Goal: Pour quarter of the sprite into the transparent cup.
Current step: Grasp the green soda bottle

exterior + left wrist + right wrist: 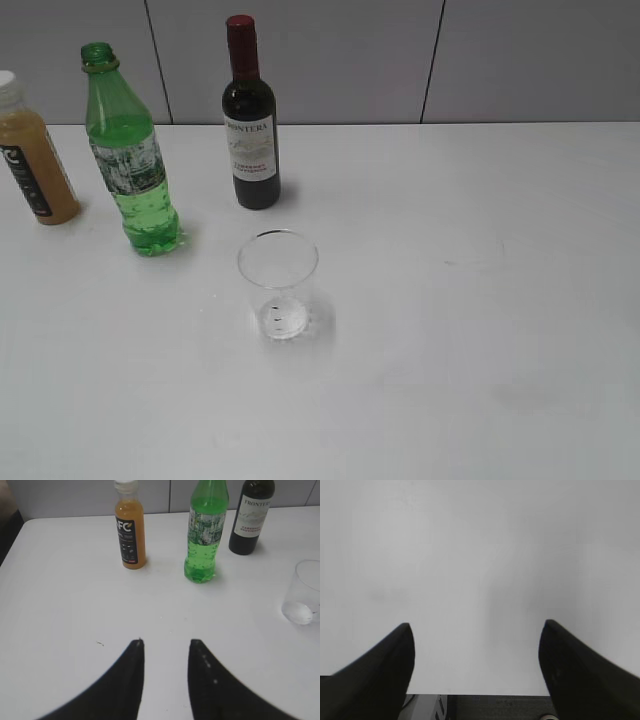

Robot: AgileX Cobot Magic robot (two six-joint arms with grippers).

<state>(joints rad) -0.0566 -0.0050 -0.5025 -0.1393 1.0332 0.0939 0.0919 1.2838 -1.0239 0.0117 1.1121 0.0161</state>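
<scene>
In the left wrist view, the left gripper (166, 642) hovers well above the white table (70, 590), its dark fingers parted with a narrow gap and grasping nothing. The right gripper (476, 626) is spread wide over bare tabletop, likewise empty. Neither arm appears in the exterior view. There the transparent cup (279, 285) stands upright near the centre, apart from the bottles behind it: the sprite (130, 155) at upper left, an orange juice bottle (32, 155) at the left edge, and a wine bottle (250, 120) farthest back.
</scene>
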